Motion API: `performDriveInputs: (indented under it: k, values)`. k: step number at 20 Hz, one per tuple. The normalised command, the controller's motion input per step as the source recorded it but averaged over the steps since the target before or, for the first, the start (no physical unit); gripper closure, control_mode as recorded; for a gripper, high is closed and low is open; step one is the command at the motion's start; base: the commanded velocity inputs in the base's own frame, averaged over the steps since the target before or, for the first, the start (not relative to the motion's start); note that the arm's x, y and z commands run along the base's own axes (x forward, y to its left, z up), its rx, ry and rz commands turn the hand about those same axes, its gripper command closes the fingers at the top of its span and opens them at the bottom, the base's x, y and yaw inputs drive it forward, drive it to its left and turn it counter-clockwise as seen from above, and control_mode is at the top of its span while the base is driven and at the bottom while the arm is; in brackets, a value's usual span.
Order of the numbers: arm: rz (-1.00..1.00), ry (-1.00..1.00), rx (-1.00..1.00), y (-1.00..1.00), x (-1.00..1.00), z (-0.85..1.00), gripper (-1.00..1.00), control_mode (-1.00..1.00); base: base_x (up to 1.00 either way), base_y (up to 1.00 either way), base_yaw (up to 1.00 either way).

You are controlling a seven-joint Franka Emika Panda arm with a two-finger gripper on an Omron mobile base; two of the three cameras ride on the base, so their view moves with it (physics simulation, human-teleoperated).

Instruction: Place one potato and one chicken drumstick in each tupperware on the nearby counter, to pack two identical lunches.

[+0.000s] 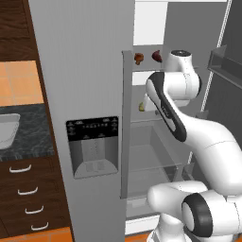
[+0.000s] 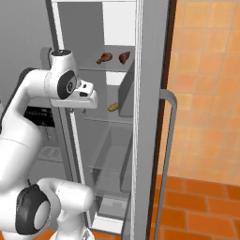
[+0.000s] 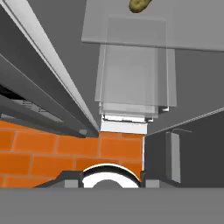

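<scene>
potato (image 3: 139, 5) perhaps edge-cropped

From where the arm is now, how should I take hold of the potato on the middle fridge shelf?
Grip the potato across its narrow middle, coming in from the fridge's open front over the shelf edge. It is a small oval lying flat with nothing beside it, so the short axis likely suits the gripper best.

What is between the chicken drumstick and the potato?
A fridge shelf: the chicken drumstick lies on it, the potato below, seen in the right base view.
</scene>
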Motion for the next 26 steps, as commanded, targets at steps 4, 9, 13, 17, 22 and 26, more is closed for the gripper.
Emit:
performDriveInputs:
  k: [4, 9, 13, 17, 22, 26]
  values:
    - [-0.01, -0.20, 0.00, 0.00, 0.01, 0.04, -1.00, -1.00, 0.00, 0.00, 0.00]
    - [0.02, -0.40, 0.12, -0.11, 0.12, 0.68, -1.00, -1.00, 0.00, 0.00, 0.00]
    - [0.01, -0.29, 0.03, -0.24, 0.23, 0.76, -1.00, -1.00, 0.00, 0.00, 0.00]
    - [-0.02, -0.20, -0.08, -0.03, 0.32, 0.59, -1.00, -1.00, 0.00, 0.00, 0.00]
    - [0.00, -0.23, 0.00, 0.00, 0.08, 0.44, -1.00, -1.00, 0.00, 0.00, 0.00]
    - [0.00, -0.03, 0.08, 0.09, 0.35, 0.22, -1.00, -1.00, 0.00, 0.00, 0.00]
